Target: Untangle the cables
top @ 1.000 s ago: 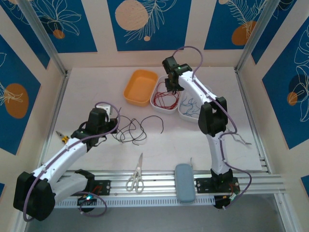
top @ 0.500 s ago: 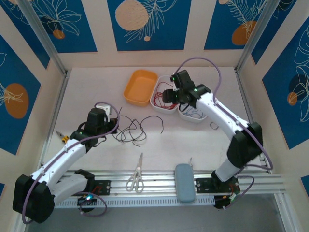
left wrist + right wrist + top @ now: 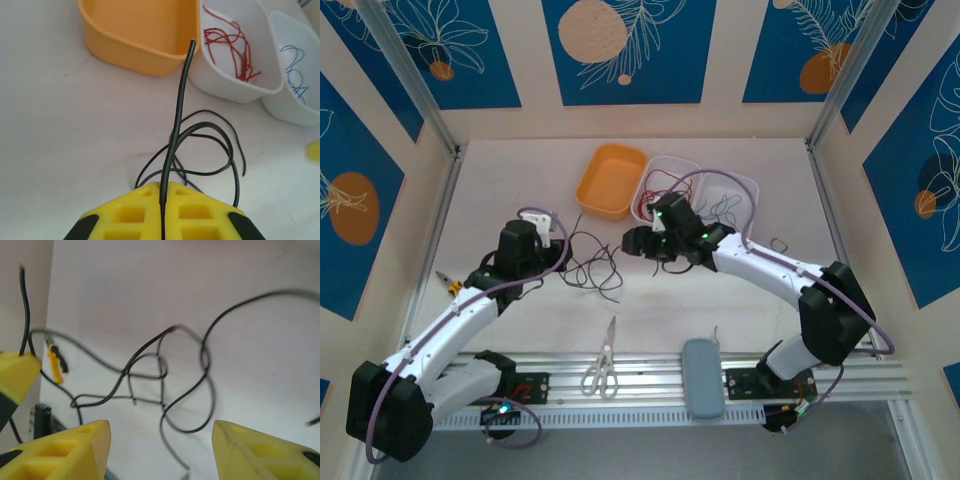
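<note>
A loose tangle of black cables [image 3: 592, 266] lies on the white table between the two arms. My left gripper [image 3: 558, 257] is shut on one black cable [image 3: 178, 120], whose free end sticks up past the fingertips [image 3: 162, 200]. My right gripper [image 3: 638, 243] hovers open just right of the tangle, and the black loops [image 3: 161, 371] lie on the table below, apart from its yellow fingers [image 3: 85, 440]. Red cables [image 3: 231, 41] lie in a white tray [image 3: 227, 86]. Blue cables [image 3: 295, 65] lie in the white tray beside it [image 3: 292, 111].
An empty orange tray [image 3: 611, 180] stands at the back, left of the two white trays [image 3: 672, 166]. Scissors [image 3: 602, 371] and a grey case [image 3: 702, 378] lie at the near rail. A yellow-handled tool [image 3: 448, 285] sits at the left edge.
My right arm has swung from the white trays forward and left to the black tangle, its jaws opening on the way. The left gripper has stayed put, still holding its cable.
</note>
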Robot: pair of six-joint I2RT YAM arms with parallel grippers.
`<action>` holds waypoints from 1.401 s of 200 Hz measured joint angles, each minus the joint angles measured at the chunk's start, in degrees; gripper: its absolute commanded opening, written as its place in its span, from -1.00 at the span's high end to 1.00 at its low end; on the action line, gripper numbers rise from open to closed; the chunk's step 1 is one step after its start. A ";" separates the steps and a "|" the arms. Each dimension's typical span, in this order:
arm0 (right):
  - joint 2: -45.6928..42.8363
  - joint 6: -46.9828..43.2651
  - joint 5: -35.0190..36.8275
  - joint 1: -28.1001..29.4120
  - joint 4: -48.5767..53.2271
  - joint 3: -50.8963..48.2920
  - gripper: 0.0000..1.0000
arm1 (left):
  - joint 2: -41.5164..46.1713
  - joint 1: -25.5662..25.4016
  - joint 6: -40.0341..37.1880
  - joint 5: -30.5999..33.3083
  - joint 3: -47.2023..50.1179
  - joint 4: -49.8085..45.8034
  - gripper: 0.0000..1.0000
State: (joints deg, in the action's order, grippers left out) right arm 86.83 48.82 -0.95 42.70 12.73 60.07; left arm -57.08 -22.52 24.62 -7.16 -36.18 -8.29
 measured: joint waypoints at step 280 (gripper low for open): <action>13.09 23.63 -1.64 2.95 -23.04 -3.69 0.93 | 2.49 0.00 5.99 -2.89 1.31 9.84 1.00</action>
State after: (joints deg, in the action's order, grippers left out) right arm 99.92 72.44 -2.59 45.65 -10.31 56.38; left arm -54.59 -22.52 30.61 -10.04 -34.87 1.54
